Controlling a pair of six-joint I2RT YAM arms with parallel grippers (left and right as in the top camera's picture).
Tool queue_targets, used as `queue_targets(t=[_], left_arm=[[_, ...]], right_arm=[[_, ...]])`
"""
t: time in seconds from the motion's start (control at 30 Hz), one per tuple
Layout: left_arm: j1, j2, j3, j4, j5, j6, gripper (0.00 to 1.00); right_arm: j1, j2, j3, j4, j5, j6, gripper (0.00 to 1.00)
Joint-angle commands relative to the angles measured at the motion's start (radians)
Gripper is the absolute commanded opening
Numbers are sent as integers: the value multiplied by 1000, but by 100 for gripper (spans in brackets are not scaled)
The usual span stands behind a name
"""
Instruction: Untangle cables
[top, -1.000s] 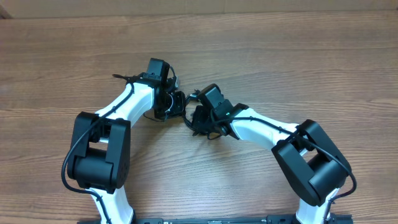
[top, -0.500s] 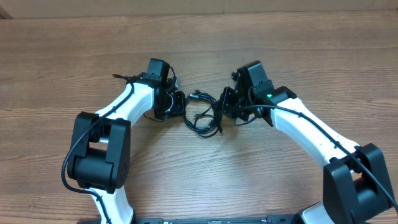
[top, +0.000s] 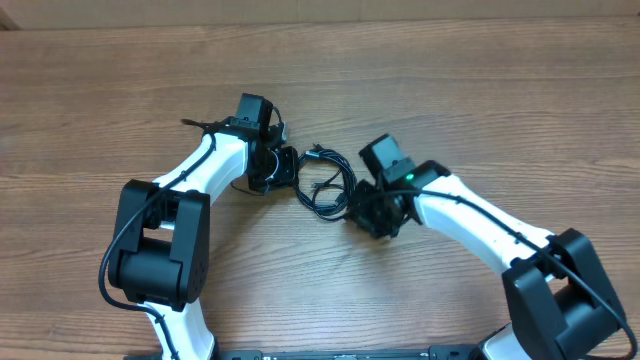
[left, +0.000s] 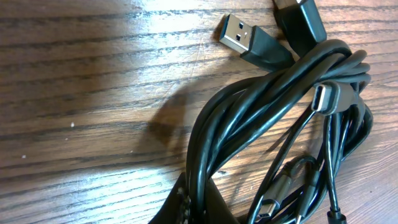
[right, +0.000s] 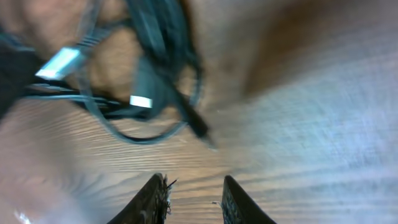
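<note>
The left gripper (top: 285, 168) clamps the cables (left: 261, 106) at their nine o'clock edge, likely as an anchor. The right gripper (right: 193, 183), narrowly parted and empty, hovers at five o'clock.

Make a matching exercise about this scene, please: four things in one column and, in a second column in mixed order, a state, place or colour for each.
Things
1. left gripper
2. right gripper
3. USB plug
4. table

Descriptions
A. brown wood with grain lines
B. shut on the cables
C. open, with nothing held
D. silver metal end, lying on the wood beside the bundle

Right pairs: 1-B, 2-C, 3-D, 4-A
</note>
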Motion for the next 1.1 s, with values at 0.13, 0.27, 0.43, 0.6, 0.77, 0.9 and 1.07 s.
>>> queue_targets(t=[0.13, 0.27, 0.43, 0.6, 0.77, 0.9, 1.07], left_arm=[[10, 10, 2, 3, 11, -27, 4], [8, 10, 2, 5, 11, -106, 4], [7, 10, 2, 15, 50, -175, 4], [7, 10, 2, 15, 67, -175, 4], [7, 10, 2, 16, 138, -175, 4], [7, 10, 2, 18, 161, -175, 4], [7, 10, 2, 19, 162, -175, 4]], right_arm=[[99, 9, -57, 44, 173, 441, 28], [142, 9, -62, 74, 302, 522, 32], [152, 11, -62, 131, 422, 522, 29], [151, 14, -62, 129, 472, 536, 29], [151, 45, -62, 133, 472, 537, 29], [150, 87, -62, 168, 457, 536, 28], [150, 95, -62, 190, 457, 535, 20]])
